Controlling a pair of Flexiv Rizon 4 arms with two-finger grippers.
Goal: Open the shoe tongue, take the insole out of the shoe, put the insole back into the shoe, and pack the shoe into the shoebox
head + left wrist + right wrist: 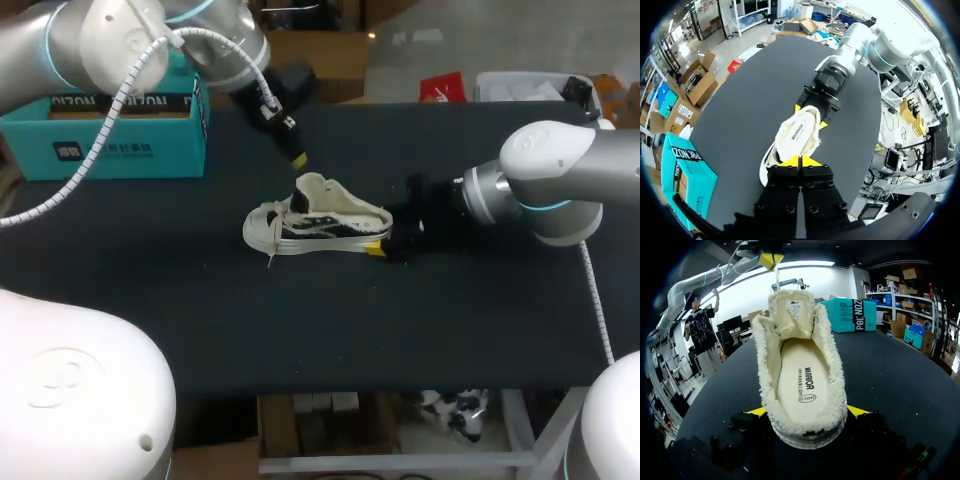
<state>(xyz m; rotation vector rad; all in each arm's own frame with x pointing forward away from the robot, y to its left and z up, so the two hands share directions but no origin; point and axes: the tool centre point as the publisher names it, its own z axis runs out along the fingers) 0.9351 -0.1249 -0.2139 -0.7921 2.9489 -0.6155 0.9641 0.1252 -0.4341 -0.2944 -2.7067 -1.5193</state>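
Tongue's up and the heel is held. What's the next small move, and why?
Probably open the left gripper off the tongue and dip toward the insole: the tongue stands upright, the insole lies flat inside, and the right gripper clamps the shoe heel.

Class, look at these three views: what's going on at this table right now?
Two robot arms are working on a white shoe on the black table. The right gripper is closed on the heel, one finger on each side. The left gripper, shut, sits just above the raised tongue, and a thin strand seems to run between them. The insole lies inside the shoe. The teal shoebox stands at the table's far left.
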